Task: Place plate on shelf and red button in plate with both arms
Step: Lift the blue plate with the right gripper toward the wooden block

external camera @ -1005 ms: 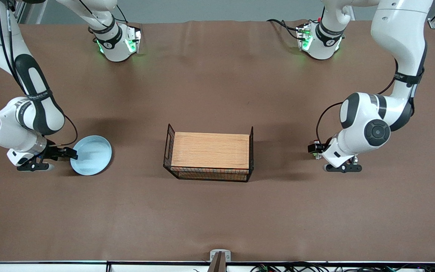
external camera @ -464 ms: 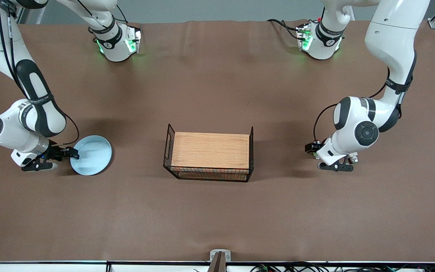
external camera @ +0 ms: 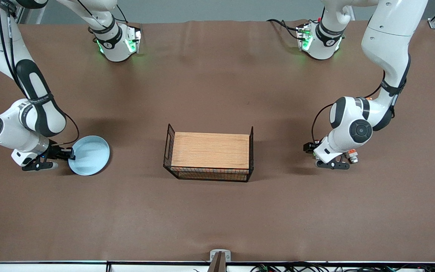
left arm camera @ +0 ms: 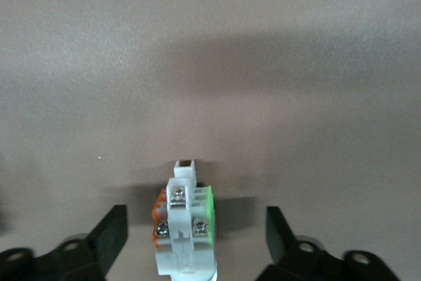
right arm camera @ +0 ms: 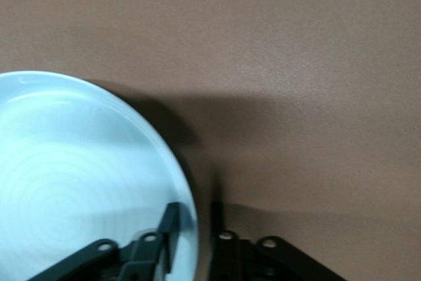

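- Covering the whole scene, the brown bench point(external camera: 217, 211) carried everything we saw, with both arm bases at its edge farthest from the front camera.
- At the middle of the bench stood a black wire basket point(external camera: 169, 145) with a wooden board point(external camera: 210, 150) lying flat inside it, well apart from both arms.
- Toward the right arm's end of the bench we saw the plate point(external camera: 89, 155), pale blue and round. Its rim lay between the fingers of the right end effector point(external camera: 67, 153). In the right wrist view one finger point(right arm camera: 168, 231) sat inside the plate point(right arm camera: 79, 182) and the other just outside the rim, so we took the right end effector point(right arm camera: 194, 235) as still closing on the rim. The plate still rested on the bench.
- Toward the left arm's end, the left end effector point(external camera: 332, 163) was low over the bench. In the left wrist view its fingers point(left arm camera: 108, 231) stood wide apart, one on each side of the red button point(left arm camera: 184, 225) and touching neither side of it.
- The red button, the smallest thing, was a white unit with metal screws, a green patch on one side and an orange-red one on the other. It rested on the bench inside the left end effector point(left arm camera: 191, 235).
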Robot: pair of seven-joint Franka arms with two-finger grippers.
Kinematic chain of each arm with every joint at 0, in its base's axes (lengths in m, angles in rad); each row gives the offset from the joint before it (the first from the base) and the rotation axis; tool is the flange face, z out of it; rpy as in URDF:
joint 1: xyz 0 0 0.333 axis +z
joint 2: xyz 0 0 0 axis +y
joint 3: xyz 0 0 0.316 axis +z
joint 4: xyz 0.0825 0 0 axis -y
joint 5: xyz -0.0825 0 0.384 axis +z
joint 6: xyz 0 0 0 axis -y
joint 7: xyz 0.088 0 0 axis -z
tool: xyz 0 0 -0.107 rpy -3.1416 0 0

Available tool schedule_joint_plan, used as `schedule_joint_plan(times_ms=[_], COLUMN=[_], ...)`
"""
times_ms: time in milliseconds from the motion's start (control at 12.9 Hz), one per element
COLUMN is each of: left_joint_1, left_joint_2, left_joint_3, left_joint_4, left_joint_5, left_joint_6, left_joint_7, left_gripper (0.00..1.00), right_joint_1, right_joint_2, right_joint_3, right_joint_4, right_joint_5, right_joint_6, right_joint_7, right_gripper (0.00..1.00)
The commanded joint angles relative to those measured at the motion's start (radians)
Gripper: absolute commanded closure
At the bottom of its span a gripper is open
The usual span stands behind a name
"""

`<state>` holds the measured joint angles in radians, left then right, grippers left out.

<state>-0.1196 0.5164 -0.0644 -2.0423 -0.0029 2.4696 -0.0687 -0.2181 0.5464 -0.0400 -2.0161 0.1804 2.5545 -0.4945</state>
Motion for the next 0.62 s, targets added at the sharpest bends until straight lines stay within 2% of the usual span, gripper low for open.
schedule_joint_plan(times_ms=[0, 77, 232, 541], left_joint_1=[0.003, 0.005, 0.005, 0.005], left_joint_2=[-0.010, -0.010, -0.010, -0.010], left_joint_3=[0.000, 0.000, 0.002, 0.002], left_joint_4=[-0.018, -0.018, -0.016, -0.006], left_joint_5=[0.018, 0.018, 0.018, 0.018], left_joint_6=[0.020, 0.020, 0.020, 0.019], left_joint_7=[0.012, 0.012, 0.012, 0.024], left_gripper=[0.26, 0.34, 0.47, 0.70], right_joint_1=[-0.027, -0.026, -0.020, -0.015], right_joint_2=[-0.019, -0.028, -0.078, -0.204], right_joint_3=[0.014, 0.015, 0.014, 0.015], right_joint_4=[-0.009, -0.006, 0.023, 0.155], right_joint_5=[0.028, 0.040, 0.040, 0.039], right_joint_6=[-0.002, -0.016, -0.125, -0.492], right_joint_7=[-0.001, 0.008, 0.062, 0.212], right_gripper=[1.00, 1.00, 1.00, 1.00])
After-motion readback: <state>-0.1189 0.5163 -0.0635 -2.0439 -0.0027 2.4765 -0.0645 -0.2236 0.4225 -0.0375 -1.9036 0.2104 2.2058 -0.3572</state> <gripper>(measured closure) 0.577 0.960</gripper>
